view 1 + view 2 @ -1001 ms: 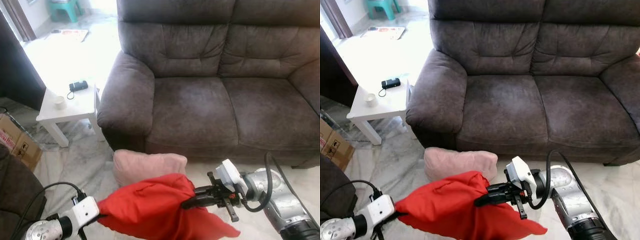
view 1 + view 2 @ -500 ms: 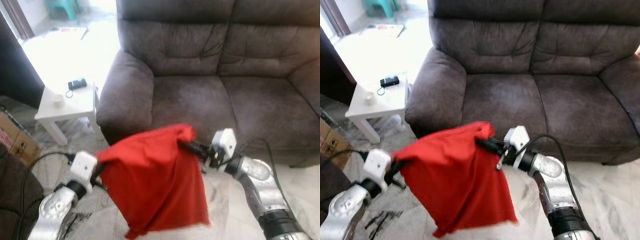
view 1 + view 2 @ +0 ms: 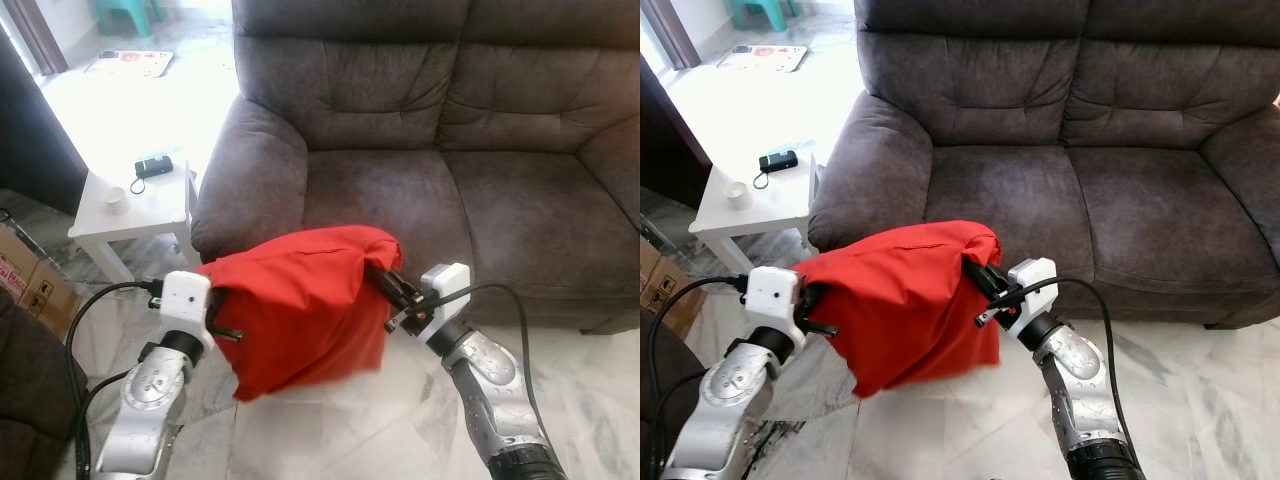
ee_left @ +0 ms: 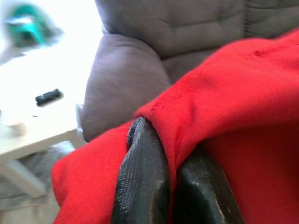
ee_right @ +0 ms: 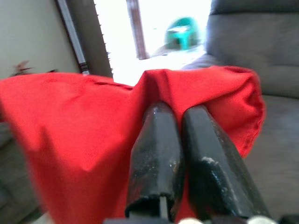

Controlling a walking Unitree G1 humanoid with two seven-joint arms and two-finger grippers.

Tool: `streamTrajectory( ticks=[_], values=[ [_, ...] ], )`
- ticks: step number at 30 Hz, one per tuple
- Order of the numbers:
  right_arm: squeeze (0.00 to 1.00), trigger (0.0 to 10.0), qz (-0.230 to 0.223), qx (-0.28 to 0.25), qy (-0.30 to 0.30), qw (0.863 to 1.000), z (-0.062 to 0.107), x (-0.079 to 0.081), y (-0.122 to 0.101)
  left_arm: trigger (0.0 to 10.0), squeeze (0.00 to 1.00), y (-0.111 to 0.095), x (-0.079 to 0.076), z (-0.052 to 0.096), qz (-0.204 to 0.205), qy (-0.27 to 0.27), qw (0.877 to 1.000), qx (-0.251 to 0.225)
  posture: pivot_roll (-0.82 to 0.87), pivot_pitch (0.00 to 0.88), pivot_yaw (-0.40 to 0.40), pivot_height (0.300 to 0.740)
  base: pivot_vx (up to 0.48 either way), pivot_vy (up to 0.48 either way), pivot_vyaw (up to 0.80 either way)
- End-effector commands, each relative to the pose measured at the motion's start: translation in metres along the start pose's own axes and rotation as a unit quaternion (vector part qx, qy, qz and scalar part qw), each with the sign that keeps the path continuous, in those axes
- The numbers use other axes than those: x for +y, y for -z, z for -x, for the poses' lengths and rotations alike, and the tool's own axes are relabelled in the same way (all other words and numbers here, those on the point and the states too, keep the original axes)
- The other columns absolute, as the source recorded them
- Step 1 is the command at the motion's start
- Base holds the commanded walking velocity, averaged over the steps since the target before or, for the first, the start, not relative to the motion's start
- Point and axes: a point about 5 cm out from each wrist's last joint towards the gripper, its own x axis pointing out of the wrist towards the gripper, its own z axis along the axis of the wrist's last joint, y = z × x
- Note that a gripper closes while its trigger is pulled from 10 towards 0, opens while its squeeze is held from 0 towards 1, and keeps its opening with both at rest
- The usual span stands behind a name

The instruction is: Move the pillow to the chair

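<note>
2 claws, left claw and right claw, pinch the red cloth, now raised nearer the sofa.

Both your arms are raised in front of you, elbows bent, forearms angled up & inward. Left end effector is clamped on the left edge of the red cloth, fingers pinched w/ fabric between. Right end effector grips the cloth's right top corner, fingers closed together.
</note>
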Motion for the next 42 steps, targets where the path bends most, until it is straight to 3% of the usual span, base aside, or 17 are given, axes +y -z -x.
streamTrajectory(
  ticks=[1, 3, 6, 15, 22, 36, 42],
  values=[
    [0.00, 10.0, 0.019, -0.033, 0.020, 0.999, -0.005, -0.002, -0.017, 10.0, 0.00, -0.025, 0.001, -0.007, -0.003, -0.025, 0.998, -0.058, 0.11, 0.114, -0.009, 0.740, 0.000, 0.000, 0.00],
    [0.00, 10.0, 0.013, -0.043, 0.042, 0.998, -0.004, -0.003, -0.020, 10.0, 0.00, -0.029, 0.000, -0.007, 0.006, -0.046, 0.997, -0.065, 0.10, 0.120, -0.007, 0.740, 0.000, 0.000, 0.00],
    [0.00, 10.0, 0.019, -0.051, 0.079, 0.995, -0.005, 0.002, -0.023, 10.0, 0.00, -0.036, -0.006, -0.009, -0.016, -0.064, 0.995, -0.073, 0.10, 0.127, -0.005, 0.740, 0.000, 0.000, 0.00],
    [0.00, 10.0, 0.016, -0.058, 0.078, 0.995, -0.007, 0.015, -0.027, 10.0, 0.00, -0.043, -0.014, -0.011, -0.037, -0.046, 0.994, -0.089, 0.09, 0.129, 0.002, 0.740, 0.000, 0.000, 0.00],
    [0.00, 10.0, 0.027, -0.053, 0.175, 0.983, -0.003, -0.001, -0.030, 10.0, 0.00, -0.045, -0.021, -0.011, -0.046, -0.035, 0.994, -0.092, 0.09, 0.120, -0.003, 0.740, 0.000, 0.000, 0.00],
    [0.00, 10.0, -0.018, -0.046, 0.207, 0.977, 0.002, 0.003, -0.022, 10.0, 0.00, -0.041, -0.011, -0.011, -0.041, -0.040, 0.995, -0.084, 0.09, 0.083, 0.023, 0.740, 0.000, 0.000, 0.00],
    [0.00, 10.0, -0.010, -0.044, 0.210, 0.977, -0.001, 0.001, -0.025, 10.0, 0.00, -0.037, -0.010, -0.008, -0.037, -0.040, 0.996, -0.076, 0.09, 0.095, 0.025, 0.740, 0.000, 0.000, 0.00]
  ],
)
